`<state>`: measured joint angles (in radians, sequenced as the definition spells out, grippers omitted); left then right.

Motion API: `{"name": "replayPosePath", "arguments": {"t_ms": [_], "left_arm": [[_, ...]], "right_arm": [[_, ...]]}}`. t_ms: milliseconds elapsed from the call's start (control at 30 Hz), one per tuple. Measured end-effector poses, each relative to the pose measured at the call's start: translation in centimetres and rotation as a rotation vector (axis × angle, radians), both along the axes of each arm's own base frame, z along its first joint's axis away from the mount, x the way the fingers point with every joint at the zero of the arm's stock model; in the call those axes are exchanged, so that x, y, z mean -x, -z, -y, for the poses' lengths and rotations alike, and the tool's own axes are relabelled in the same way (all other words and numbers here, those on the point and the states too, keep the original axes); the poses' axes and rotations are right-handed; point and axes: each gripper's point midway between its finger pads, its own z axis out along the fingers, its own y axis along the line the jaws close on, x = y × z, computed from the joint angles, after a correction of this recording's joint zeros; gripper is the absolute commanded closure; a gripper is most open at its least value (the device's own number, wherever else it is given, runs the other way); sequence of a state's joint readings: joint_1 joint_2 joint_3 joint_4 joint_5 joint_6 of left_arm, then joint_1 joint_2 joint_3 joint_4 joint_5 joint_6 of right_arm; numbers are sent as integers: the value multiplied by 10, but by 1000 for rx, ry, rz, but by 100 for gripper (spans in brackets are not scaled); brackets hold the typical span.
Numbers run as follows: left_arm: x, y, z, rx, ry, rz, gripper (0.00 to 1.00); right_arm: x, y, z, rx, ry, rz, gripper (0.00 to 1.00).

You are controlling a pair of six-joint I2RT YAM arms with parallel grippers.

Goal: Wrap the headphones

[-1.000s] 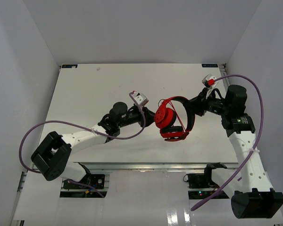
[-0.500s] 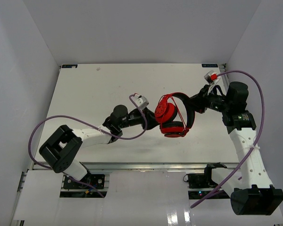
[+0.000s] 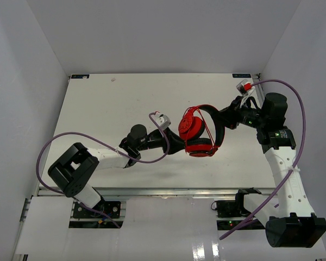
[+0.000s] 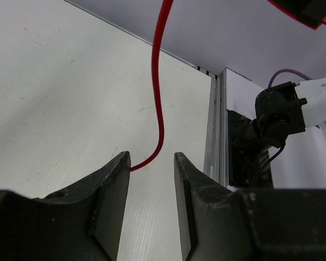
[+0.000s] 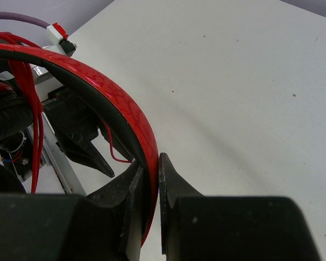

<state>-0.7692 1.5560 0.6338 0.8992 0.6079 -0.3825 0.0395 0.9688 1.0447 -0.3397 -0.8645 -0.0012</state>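
The red headphones (image 3: 191, 128) hang above the table's middle, with the black-lined headband (image 5: 98, 81) arching toward the right. My right gripper (image 3: 223, 122) is shut on that headband (image 3: 217, 126); in the right wrist view its fingertips (image 5: 151, 163) pinch the red band. Several turns of the thin red cable (image 5: 33, 109) lie across the band. My left gripper (image 3: 177, 143) sits just left of the lower earcup. Its jaws (image 4: 151, 159) are open, and the loose cable (image 4: 157, 81) drops down to the tip of the left finger (image 4: 111, 185) without being gripped.
The white table (image 3: 108, 103) has walls at its back and sides. A metal rail (image 4: 217, 125) runs along its near edge. Thick purple robot cables loop beside the left arm (image 3: 70, 143) and over the right arm (image 3: 296, 109).
My left arm has moved its gripper slightly lower and toward the table's near edge, and its jaws have widened a little. The right gripper has carried the headphones slightly up and back.
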Motion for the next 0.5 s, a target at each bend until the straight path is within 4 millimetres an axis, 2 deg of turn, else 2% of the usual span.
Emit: {"name": "replayPosePath", "arguments": {"t_ms": [100,367,500], "left_arm": [[-2,4,-1,-13,-15,-3,41],[-8,18,-5,-60,-52,1,36],[-12,23,-8,-77,-82,6,26]], "right_arm": [[0,0,0,0,0,0,92],[1,-1,0,-6,0,-7,92],[1,-1,-1,-12,1,-15,92]]}}
